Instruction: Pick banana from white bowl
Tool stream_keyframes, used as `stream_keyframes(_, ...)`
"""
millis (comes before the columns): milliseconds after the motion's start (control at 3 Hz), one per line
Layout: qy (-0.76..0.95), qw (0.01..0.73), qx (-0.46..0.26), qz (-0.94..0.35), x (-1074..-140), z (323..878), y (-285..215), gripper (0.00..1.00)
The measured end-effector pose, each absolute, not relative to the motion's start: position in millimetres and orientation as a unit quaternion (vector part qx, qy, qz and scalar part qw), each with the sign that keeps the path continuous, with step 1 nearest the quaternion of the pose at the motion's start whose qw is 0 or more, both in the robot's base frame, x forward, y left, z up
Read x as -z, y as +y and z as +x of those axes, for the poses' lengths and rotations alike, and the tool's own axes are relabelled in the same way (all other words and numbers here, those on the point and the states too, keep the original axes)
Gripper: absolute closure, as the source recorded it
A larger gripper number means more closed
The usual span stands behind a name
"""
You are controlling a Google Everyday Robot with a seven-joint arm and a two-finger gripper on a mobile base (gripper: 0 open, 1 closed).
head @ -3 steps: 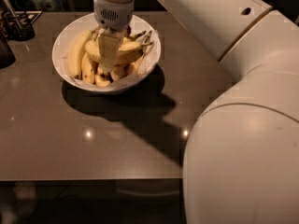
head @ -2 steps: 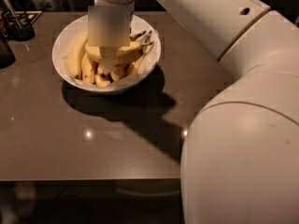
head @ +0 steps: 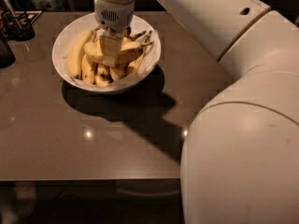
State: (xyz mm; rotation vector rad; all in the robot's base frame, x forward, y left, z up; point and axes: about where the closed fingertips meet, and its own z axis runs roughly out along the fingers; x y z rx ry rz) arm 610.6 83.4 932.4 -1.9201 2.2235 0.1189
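The white bowl (head: 60, 48) stands at the back left of the brown table (head: 70, 139), filled with several yellow bananas. My gripper (head: 110, 56) reaches straight down into the middle of the pile. Its fingers (head: 110, 48) are closing on the banana (head: 134, 51), a long curved one that lies crosswise on top of the pile with its dark stem pointing right. The finger in front hides the banana's middle. The other bananas lie beneath and to the left.
A small dark utensil holder (head: 19, 26) stands at the far left back, with another dark object (head: 4, 52) at the left edge. My big white arm (head: 243, 125) fills the right side. The table's front edge runs along the bottom.
The gripper stayed at about the same height and drew its fingers closer together. The long banana now sits between its fingers at the top of the pile.
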Motion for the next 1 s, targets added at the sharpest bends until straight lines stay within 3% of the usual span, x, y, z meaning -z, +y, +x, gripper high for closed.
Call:
stream_keyframes(333,0.752,0.101,-0.040,-0.650,-932,611,83,1.00)
stream_keyframes(1000,0.731,0.162,-0.024,-0.663,-962,602,93,1.00)
